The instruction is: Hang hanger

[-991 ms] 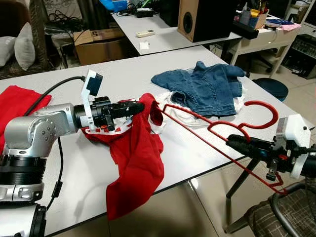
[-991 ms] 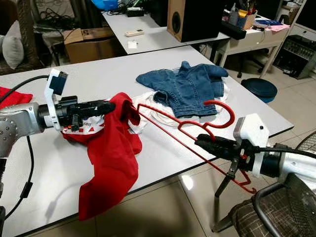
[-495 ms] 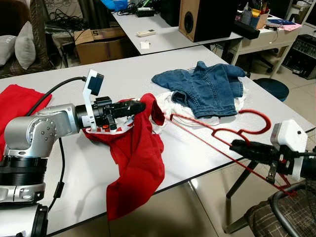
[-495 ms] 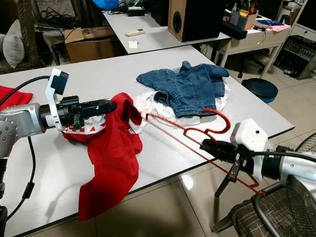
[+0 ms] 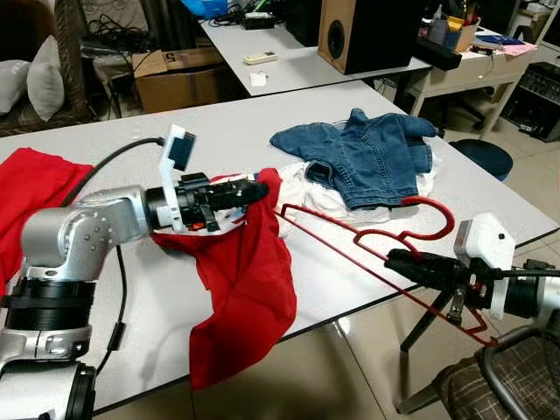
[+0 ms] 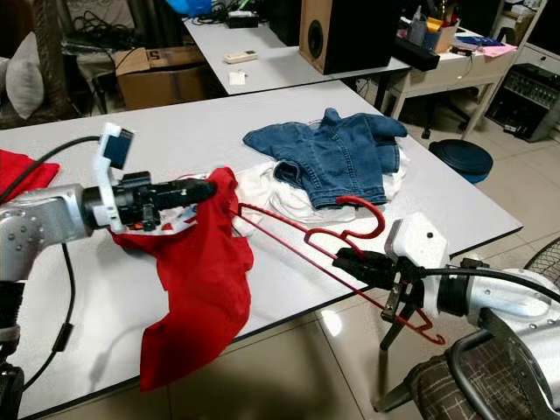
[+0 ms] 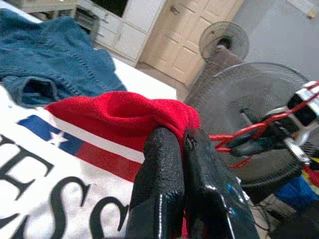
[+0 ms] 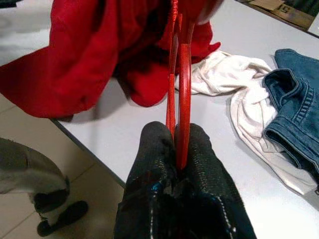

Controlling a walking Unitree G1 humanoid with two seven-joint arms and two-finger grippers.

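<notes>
A red wire hanger (image 5: 367, 245) is held level over the table's near right corner by my right gripper (image 5: 395, 259), which is shut on its neck (image 8: 179, 134). The hanger's far tip reaches the collar of a red T-shirt (image 5: 245, 280) with white print. My left gripper (image 5: 254, 190) is shut on that collar (image 7: 129, 112) and lifts it off the white table (image 5: 219, 131), while the shirt's lower part drapes over the front edge.
A blue denim jacket (image 5: 372, 157) lies on white cloth (image 5: 319, 197) at the table's right. Another red garment (image 5: 35, 188) lies at the far left. Behind stand a second table with a speaker (image 5: 363, 31) and a cardboard box (image 5: 175, 79). A chair (image 5: 499, 376) is at lower right.
My right gripper has carried the hanger leftward and lower, bringing its tip closer to the shirt collar. My left arm has shifted slightly right with the collar still held.
</notes>
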